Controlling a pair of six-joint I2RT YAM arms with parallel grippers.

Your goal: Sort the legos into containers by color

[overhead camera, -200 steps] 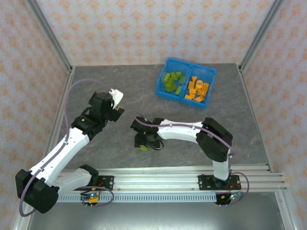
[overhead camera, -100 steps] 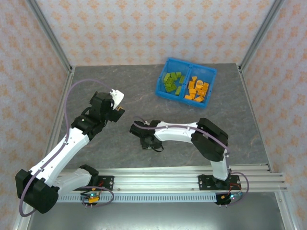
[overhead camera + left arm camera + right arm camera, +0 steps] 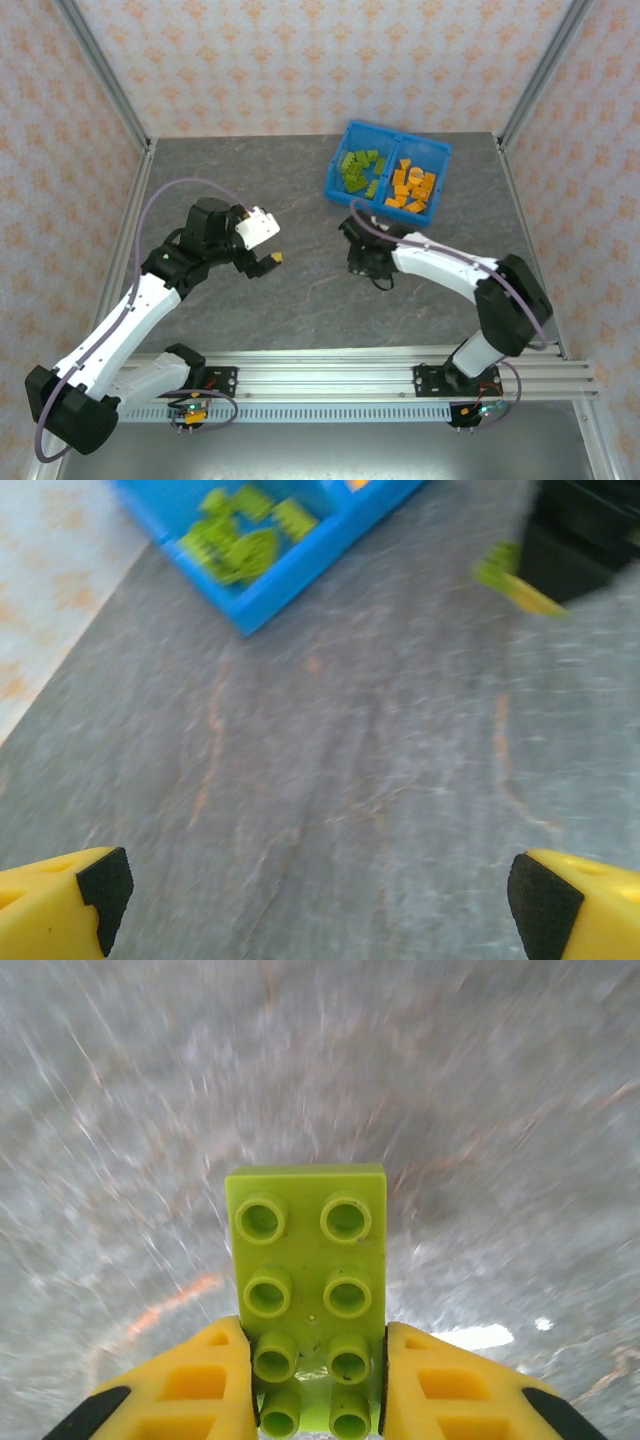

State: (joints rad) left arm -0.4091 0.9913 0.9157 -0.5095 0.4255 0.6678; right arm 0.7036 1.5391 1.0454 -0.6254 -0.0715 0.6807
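Legos first: you've got one lime green brick pinched in your right gripper. The yellow fingers press on its two long sides at the near end. The studs face the wrist camera and most of the brick sticks out past the fingertips, with blurry grey table behind it.

From the top view, that right gripper sits just on the near side of the blue bin, in front of its left compartment and not over it. You can't really make out the brick from up there.

The bin is at the far edge of the table, just right of centre. Its left compartment has the green legos and its right one has the orange legos.

Your left gripper is over the middle-left of the table, well apart from the bin. Its wrist view shows the fingers spread wide with nothing between them, just bare table. That camera also catches the bin at far left with green legos in it, and, smeared at far right, the green brick against a dark shape.
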